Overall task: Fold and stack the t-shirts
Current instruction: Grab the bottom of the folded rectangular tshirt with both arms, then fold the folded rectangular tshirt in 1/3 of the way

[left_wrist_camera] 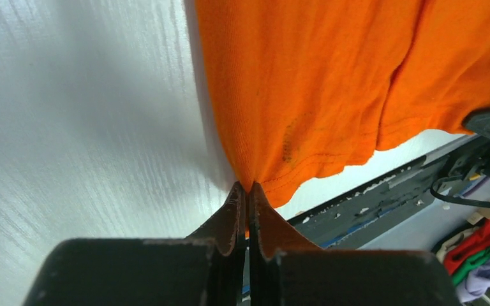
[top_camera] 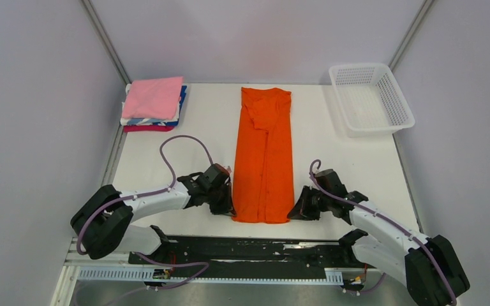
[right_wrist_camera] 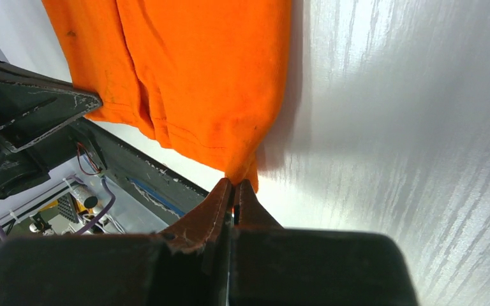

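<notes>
On the table (top_camera: 332, 146), left gripper (left_wrist_camera: 247, 186) and right gripper (right_wrist_camera: 233, 185) pinch the soft orange t-shirt (top_camera: 265, 153)

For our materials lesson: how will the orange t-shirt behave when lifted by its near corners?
Probably floppy: the orange t-shirt puckers where the left end effector pinches it. Held otherwise only by the right end effector, its middle would likely sag. Thin, flat-lying cloth suggests it is light.

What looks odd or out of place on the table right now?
The orange t-shirt has a patch of dark specks near its hem, close to the left gripper; it looks like a stain. Nothing else stands out.
</notes>
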